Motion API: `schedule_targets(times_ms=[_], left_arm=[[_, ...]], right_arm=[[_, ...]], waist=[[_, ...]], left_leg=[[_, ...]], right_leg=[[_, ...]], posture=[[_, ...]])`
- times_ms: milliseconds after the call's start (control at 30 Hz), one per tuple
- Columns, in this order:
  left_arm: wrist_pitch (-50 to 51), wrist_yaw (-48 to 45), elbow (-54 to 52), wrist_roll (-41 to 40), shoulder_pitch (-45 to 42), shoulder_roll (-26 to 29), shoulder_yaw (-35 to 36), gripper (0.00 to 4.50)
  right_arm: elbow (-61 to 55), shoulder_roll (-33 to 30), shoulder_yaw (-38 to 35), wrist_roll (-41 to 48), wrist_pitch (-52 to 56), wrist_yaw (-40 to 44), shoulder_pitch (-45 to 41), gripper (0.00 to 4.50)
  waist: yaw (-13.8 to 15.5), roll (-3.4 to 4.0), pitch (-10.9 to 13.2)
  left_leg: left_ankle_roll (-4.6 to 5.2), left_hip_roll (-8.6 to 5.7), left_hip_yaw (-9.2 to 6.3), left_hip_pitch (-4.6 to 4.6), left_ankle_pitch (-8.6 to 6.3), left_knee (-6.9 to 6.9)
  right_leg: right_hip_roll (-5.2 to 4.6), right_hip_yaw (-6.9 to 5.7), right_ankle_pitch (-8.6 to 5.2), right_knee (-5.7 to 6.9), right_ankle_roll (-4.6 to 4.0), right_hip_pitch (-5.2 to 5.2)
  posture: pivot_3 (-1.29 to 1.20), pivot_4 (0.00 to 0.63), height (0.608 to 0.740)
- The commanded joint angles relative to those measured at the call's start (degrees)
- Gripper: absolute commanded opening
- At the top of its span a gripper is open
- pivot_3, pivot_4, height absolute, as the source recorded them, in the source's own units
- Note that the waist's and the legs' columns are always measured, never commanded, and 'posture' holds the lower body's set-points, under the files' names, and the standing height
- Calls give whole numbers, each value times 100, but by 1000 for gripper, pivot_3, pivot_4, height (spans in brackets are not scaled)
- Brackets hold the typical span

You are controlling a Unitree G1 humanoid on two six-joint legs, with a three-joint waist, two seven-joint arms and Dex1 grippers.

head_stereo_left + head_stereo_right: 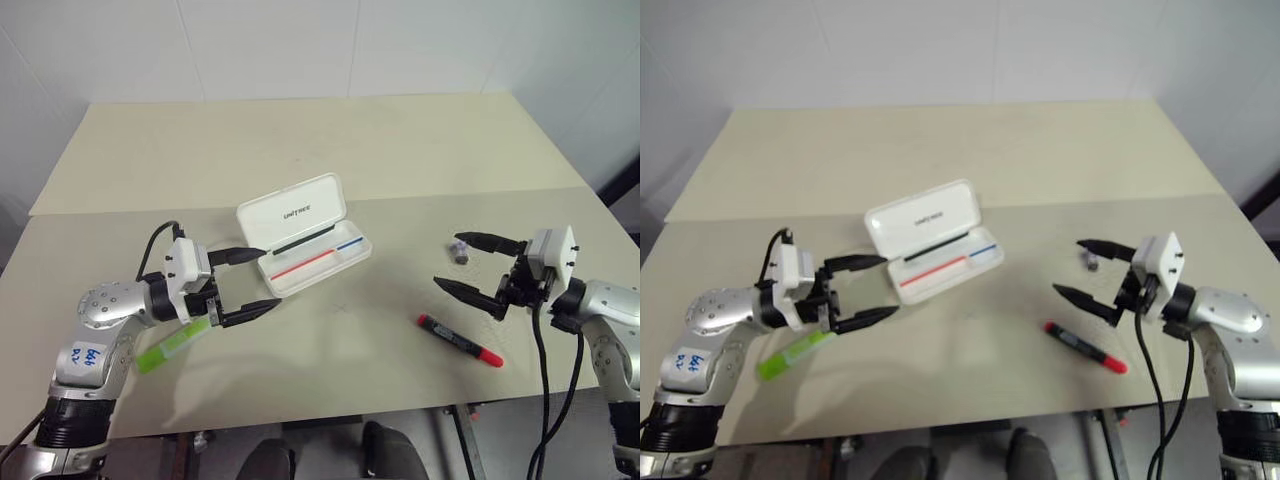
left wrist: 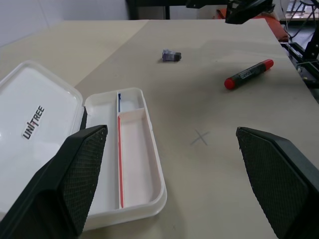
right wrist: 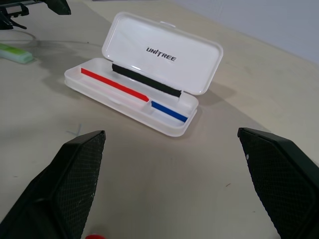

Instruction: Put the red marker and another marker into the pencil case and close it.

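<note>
The white pencil case (image 1: 305, 235) lies open at the table's middle, lid tilted back, red and blue stripes in its tray, nothing else inside. The red marker (image 1: 460, 340), red with a black section, lies flat at the right front. The lime-green highlighter (image 1: 172, 347) lies at the left front, partly under my left arm. My left gripper (image 1: 254, 283) hovers open just left of the case, above and right of the highlighter, holding nothing. My right gripper (image 1: 468, 265) hovers open above the table, behind the red marker, also holding nothing.
A small dark cap-like piece (image 1: 459, 249) lies by the right gripper's far finger. The beige table (image 1: 330, 150) stretches far behind the case. A faint cross mark (image 2: 201, 138) sits on the table between case and red marker.
</note>
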Motion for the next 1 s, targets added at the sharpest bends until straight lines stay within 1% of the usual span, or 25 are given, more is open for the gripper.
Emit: schedule_targets(times_ms=[33, 167, 367, 467, 533, 567, 667, 800, 1000], left_arm=[[50, 144, -349, -98, 74, 63, 155, 4431], [34, 244, -392, -8, 120, 82, 137, 4431], [-18, 245, -389, 75, 97, 118, 34, 4431], [-19, 225, -332, 116, 80, 140, -4, 3771], [-3, 216, -301, 134, 60, 146, -24, 3145], [-4, 199, -285, 142, 55, 154, -36, 2728], [-6, 236, -158, 294, -55, 145, -167, 1747], [-7, 264, 49, 444, -283, 93, -339, 1747], [208, 488, 468, 1057, -788, 74, -896, 1747]], right_arm=[[97, -39, 11, -51, -160, 114, -208, 4500], [264, 88, 307, -178, -174, 210, -550, 4500], [249, 161, 504, -210, -151, 284, -841, 4500], [184, 207, 575, -216, -157, 297, -834, 4500], [125, 262, 648, -222, -160, 281, -842, 4500], [83, 297, 683, -223, -152, 262, -842, 4500], [-28, 388, 788, -238, -140, 243, -840, 4500], [-224, 476, 944, -270, -96, 210, -806, 4500], [-480, 445, 866, -156, 30, 177, -767, 4500]], waist=[[-1, 0, 0], [-12, 0, 0], [-2, 0, 0], [1, 0, 0], [-7, 1, 1], [-9, 1, 1], [-4, 2, 1], [11, 0, 0], [-2, 0, 0]], left_leg=[[0, 1, 0, 0, 0, 0], [0, 1, 1, 1, 0, 2], [0, 0, -3, 0, 0, 2], [0, 0, -7, -1, 0, -1], [0, -1, -7, -2, 0, -2], [0, -1, -6, -2, 0, -2], [0, 0, -6, -2, 0, -1], [0, -2, -5, -2, 0, 5], [0, -3, -4, -1, 0, 5]], right_leg=[[0, 0, 0, 0, 0, 0], [0, 0, 0, 0, 0, 0], [0, 0, 0, 1, 0, -1], [0, -2, 0, 1, 0, -1], [0, -1, 0, 1, 0, -2], [0, -2, 0, 0, 0, -2], [0, -2, 0, 1, 0, -2], [0, -1, 0, 1, 0, 0], [0, -1, 0, 3, 0, -1]], posture=[[0, 150, 740], [0, 150, 740], [0, 150, 740], [0, 150, 740], [0, 150, 740], [0, 150, 740], [0, 150, 740], [0, 150, 740], [0, 150, 740]])
